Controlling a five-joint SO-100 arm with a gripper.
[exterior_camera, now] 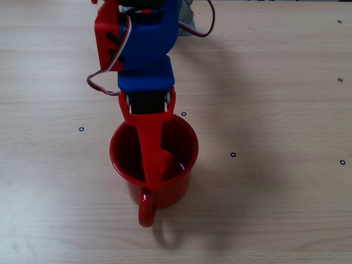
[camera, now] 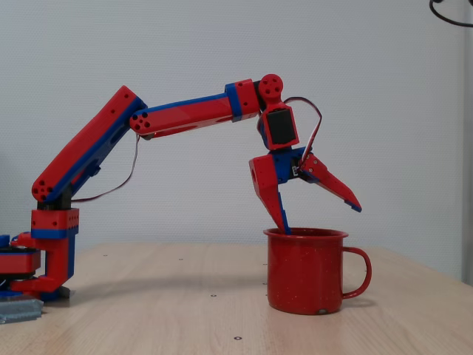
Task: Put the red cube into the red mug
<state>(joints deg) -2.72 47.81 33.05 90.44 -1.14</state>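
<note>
The red mug [exterior_camera: 184,181] [camera: 303,274] stands upright on the table, and in a fixed view its handle [exterior_camera: 146,212] points toward the picture's lower edge. My gripper [exterior_camera: 159,168] [camera: 321,217] hangs over its mouth, open wide. One finger [camera: 281,211] dips just inside the rim, while the other [camera: 336,188] splays out above the handle side. Inside the mug, beside the long finger, a small bright red blocky shape [exterior_camera: 168,160] shows, which looks like the red cube lying free. The mug's wall hides it in the side-on fixed view.
The light wooden table [exterior_camera: 275,110] carries small black ring marks [exterior_camera: 233,154]. The arm's base [camera: 44,259] stands at the left of the side-on view, with a plain wall behind. A cable loops off the wrist [exterior_camera: 99,88].
</note>
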